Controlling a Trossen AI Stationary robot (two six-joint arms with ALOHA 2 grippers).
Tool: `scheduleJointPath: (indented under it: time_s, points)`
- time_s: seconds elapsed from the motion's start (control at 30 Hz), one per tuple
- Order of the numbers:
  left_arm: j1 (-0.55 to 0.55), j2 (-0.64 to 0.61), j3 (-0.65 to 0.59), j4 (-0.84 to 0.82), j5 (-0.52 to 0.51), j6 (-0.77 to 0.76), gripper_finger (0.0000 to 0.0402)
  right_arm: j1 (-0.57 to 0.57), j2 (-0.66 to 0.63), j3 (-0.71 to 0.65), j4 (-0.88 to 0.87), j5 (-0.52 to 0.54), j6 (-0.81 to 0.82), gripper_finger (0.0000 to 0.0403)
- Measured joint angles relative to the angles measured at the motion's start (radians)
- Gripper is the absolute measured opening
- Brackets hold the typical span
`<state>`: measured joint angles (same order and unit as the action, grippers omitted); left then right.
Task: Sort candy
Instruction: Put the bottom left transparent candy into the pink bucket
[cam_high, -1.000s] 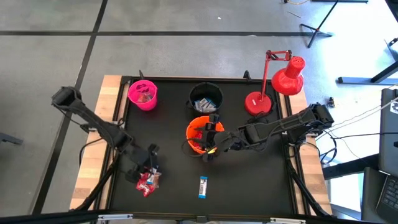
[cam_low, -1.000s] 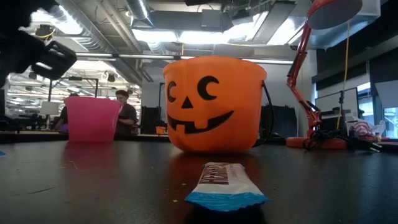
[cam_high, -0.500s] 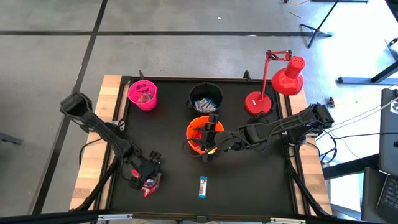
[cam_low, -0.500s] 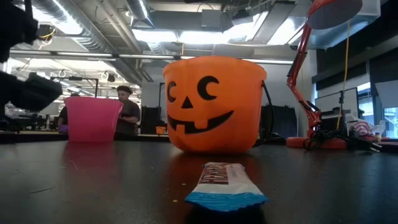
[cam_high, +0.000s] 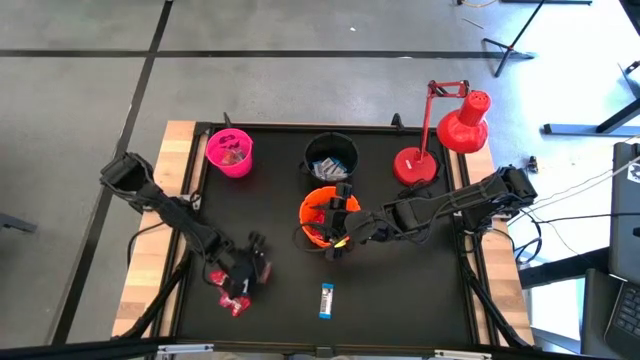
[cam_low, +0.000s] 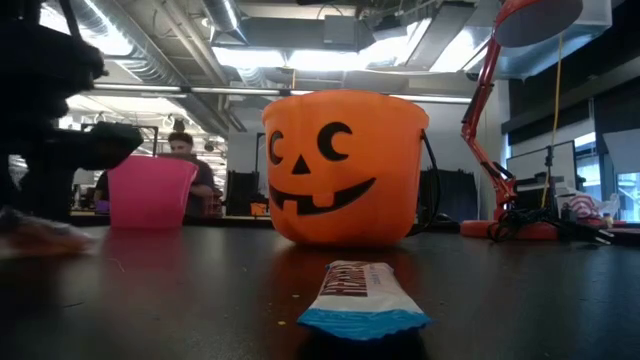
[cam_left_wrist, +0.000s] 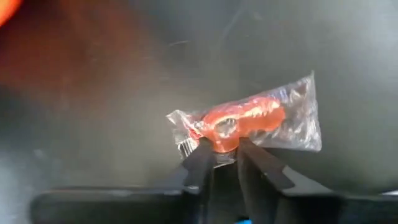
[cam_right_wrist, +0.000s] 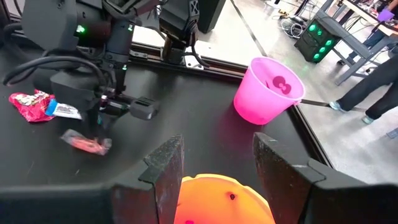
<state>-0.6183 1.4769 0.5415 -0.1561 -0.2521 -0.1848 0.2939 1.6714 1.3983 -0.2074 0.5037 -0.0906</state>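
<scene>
A red candy in a clear wrapper (cam_left_wrist: 249, 118) is held just above the black table (cam_high: 400, 290) near its left near corner. My left gripper (cam_left_wrist: 224, 149) has come down on it and is shut on it; the right wrist view shows them together, gripper (cam_right_wrist: 99, 127) over candy (cam_right_wrist: 87, 142). Red packets (cam_right_wrist: 37, 104) lie just beside, toward the near edge (cam_high: 237, 303). A blue-and-white bar (cam_high: 327, 300) lies flat near the front middle. My right gripper (cam_right_wrist: 217, 165) hangs open above the orange bucket (cam_high: 320, 215). My left gripper pinches one end of the red candy (cam_left_wrist: 222, 132) between its two fingertips, through the clear wrapper. The fingers slant down onto it from above. The candy hangs just off the table, and the rest of its wrapper sticks out past the fingertips.
A pink bucket (cam_high: 230, 153) with red candy in it stands at the far left, a black bucket (cam_high: 331, 158) with candy at the far middle, a red desk lamp (cam_high: 440, 140) at the far right. A person stands beyond the table (cam_low: 185, 165).
My left gripper has sunk toward the table beside the red packets and tipped more steeply downward, ending low over the clear-wrapped red candy. My right arm has kept still.
</scene>
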Motion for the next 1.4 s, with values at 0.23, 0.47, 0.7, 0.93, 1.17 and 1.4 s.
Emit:
scheduleJointPath:
  time_s: [0.23, 0.47, 0.7, 0.93, 1.17, 1.4]
  points:
    - [0.036, 0.001, -0.002, -0.008, -0.065, 0.039, 0.0002, 0.000, 0.000, 0.000, -0.002, 0.000, 0.004, 0.0191]
    - [0.030, -0.096, 0.029, -0.109, -0.200, 0.068, 0.0000, 0.000, 0.000, 0.000, -0.004, 0.000, 0.006, 0.0191]
    - [0.029, -0.258, 0.134, -0.382, -0.369, 0.084, 0.0000, 0.000, 0.000, 0.000, -0.004, 0.000, 0.007, 0.0191]
    - [0.029, -0.386, 0.264, -0.749, -0.635, -0.040, 0.0000, 0.000, 0.000, 0.000, -0.003, 0.000, 0.008, 0.0191]
    - [0.035, -0.497, 0.312, -0.805, -0.777, -0.083, 0.0000, 0.000, 0.000, 0.000, -0.003, 0.000, 0.011, 0.0191]
    - [0.073, -0.536, 0.312, -0.809, -0.877, -0.208, 0.0000, 0.000, 0.000, 0.000, -0.002, 0.000, 0.011, 0.0191]
